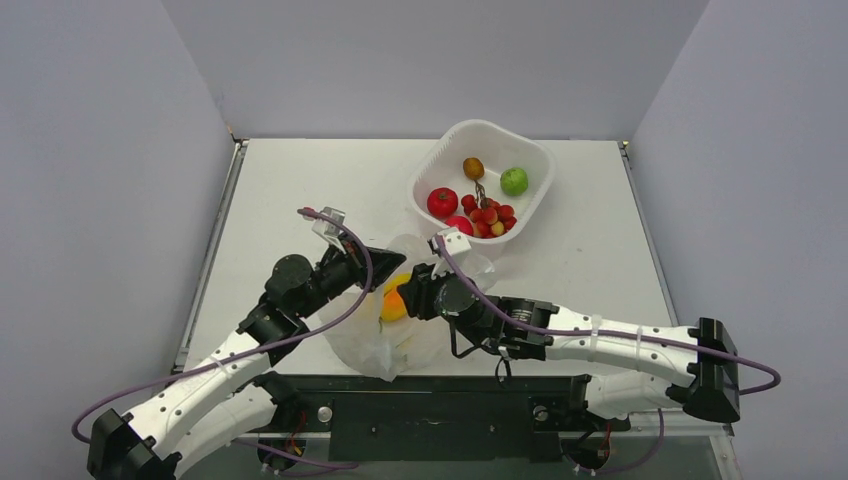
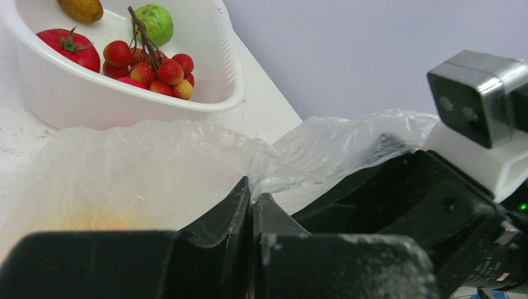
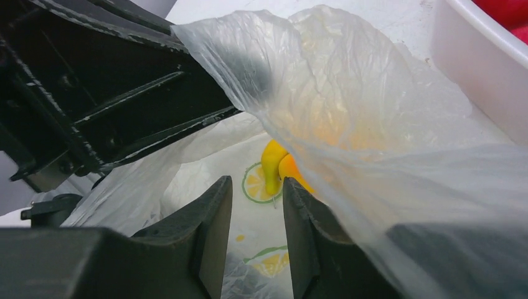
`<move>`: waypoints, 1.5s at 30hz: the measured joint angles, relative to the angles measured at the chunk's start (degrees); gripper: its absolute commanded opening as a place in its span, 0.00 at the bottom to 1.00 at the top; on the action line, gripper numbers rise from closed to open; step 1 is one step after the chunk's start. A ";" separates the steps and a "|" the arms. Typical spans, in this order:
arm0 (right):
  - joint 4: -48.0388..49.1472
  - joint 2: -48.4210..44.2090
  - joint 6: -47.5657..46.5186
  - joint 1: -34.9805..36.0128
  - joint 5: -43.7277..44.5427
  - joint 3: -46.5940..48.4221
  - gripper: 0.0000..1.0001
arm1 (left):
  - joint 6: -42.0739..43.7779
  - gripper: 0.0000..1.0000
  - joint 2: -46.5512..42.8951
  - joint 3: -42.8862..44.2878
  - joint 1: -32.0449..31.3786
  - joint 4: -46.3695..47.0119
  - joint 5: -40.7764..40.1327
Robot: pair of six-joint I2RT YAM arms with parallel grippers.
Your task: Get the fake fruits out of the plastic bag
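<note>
One crinkly translucent plastic bag [image 3: 348, 93] holds one yellow fruit and one orange fruit [image 3: 283, 171]; left gripper [image 2: 252, 202] jaws pinch its film, right gripper [image 3: 257, 205] jaws stand slightly apart facing the fruits.

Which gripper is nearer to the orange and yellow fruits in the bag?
Right. The right gripper is inside the plastic bag, just before the orange and yellow fruits; the left gripper pinches the bag edge, farther off.

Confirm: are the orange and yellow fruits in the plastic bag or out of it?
In. The orange and yellow fruits lie inside the plastic bag, seen through its open mouth just beyond the right gripper.
</note>
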 measured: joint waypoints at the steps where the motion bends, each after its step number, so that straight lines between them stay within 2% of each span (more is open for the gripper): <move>1: 0.63 0.68 0.24 0.00 0.46 -0.13 0.32 | -0.35 0.00 0.20 0.00 0.00 0.44 0.00; 13: 9.99 11.30 0.96 -0.61 5.60 -5.09 0.38 | -7.87 0.00 5.70 -0.02 -3.37 8.90 -0.50; 21: 13.73 10.38 1.07 -5.11 5.57 -9.03 0.43 | -14.88 0.00 12.04 -0.42 -4.72 19.80 0.37; 29: 12.90 4.24 1.25 -6.51 6.69 -13.31 0.52 | -16.57 0.00 12.48 -0.72 -5.05 21.55 1.16; 37: 14.56 7.21 1.38 -6.82 6.64 -14.88 0.59 | -15.74 0.00 6.38 -5.53 2.43 18.62 2.23; 41: 16.00 10.82 1.18 -6.84 5.75 -14.67 0.66 | -13.90 0.00 2.75 -7.87 7.19 14.91 3.69; 45: 16.52 15.54 0.94 -6.88 4.39 -13.18 0.75 | -12.41 0.00 0.83 -9.31 9.38 12.44 4.85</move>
